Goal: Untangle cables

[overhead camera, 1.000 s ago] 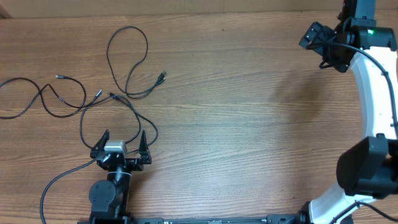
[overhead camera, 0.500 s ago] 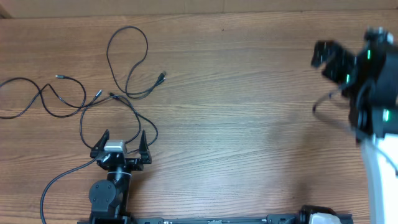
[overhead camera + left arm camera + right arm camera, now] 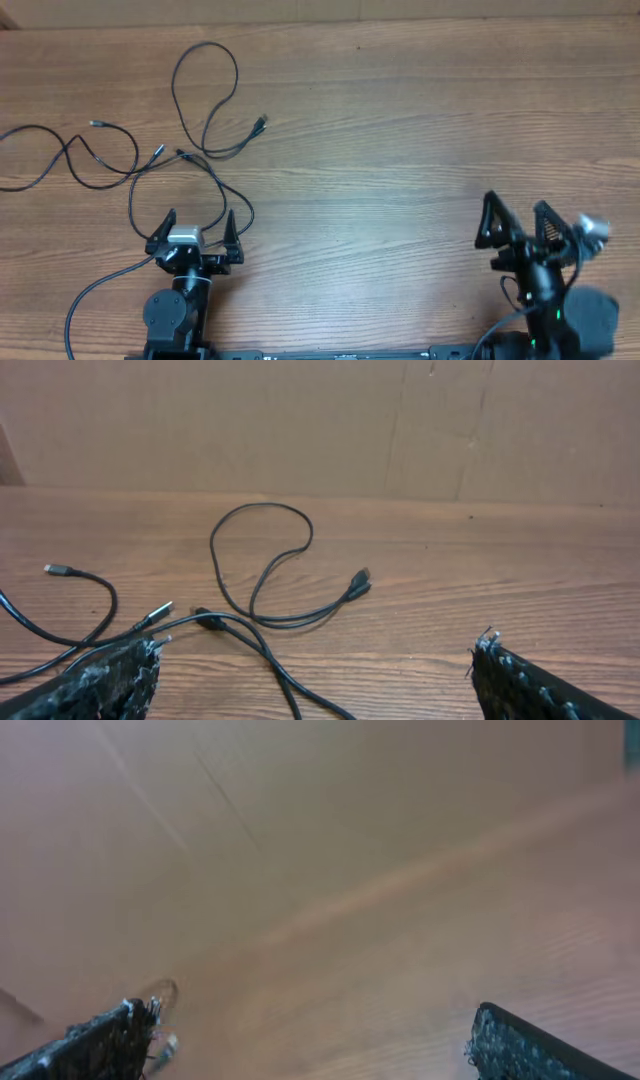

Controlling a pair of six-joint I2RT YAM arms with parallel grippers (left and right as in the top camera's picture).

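Robot lab bench w/ wood table [image 3: 400,150], cardboard backdrop [image 3: 300,420].

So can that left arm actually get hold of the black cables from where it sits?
Probably yes. The left gripper is open and hovers above the cables, with the strands lying below its fingers on the table. Nothing lies in the way. The farther loops might need a longer stretch.
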